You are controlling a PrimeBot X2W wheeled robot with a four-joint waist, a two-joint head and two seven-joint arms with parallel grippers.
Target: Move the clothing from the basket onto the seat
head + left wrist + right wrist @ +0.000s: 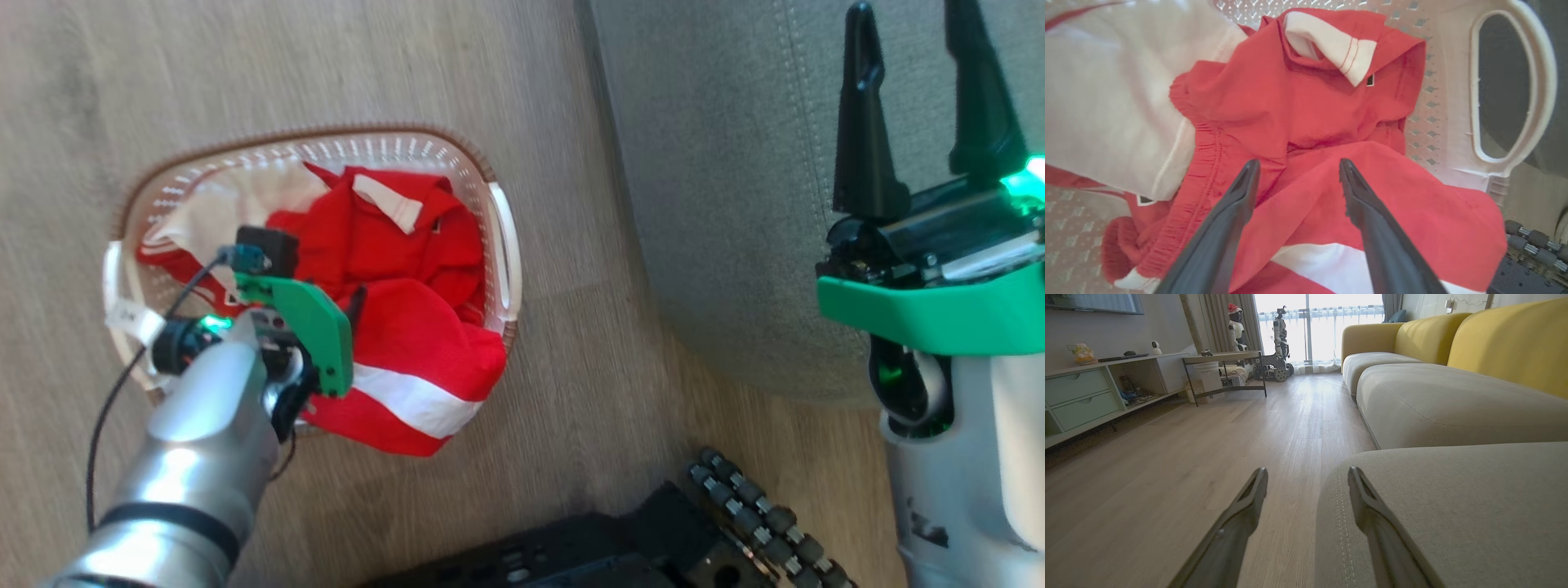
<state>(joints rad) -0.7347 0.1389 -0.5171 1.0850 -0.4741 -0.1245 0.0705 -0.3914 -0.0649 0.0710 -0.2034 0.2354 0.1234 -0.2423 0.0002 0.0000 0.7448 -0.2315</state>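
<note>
- While its 2 fingers stand spread wide with nothing pinched between them, the left gripper (1299, 162) hangs right over the clothing (1306, 114) in the basket (1447, 118); whether the tips touch the cloth cannot be told.
- The clothing, red with white stripes and panels, lies heaped in the basket, with 1 striped fold spilling over the near rim.
- The right gripper (910, 24) is likewise wide open and empty, its 2 fingers straddling the stitched edge of the seat (718, 204).
- The grey seat lies right of the basket, with a strip of wooden floor (571, 384) between them.
- The left forearm (196, 433) and its green wrist plate cover the basket's near left part in the head view.
- The robot's dark base (645, 539) sits nearest, between basket and seat.
</note>
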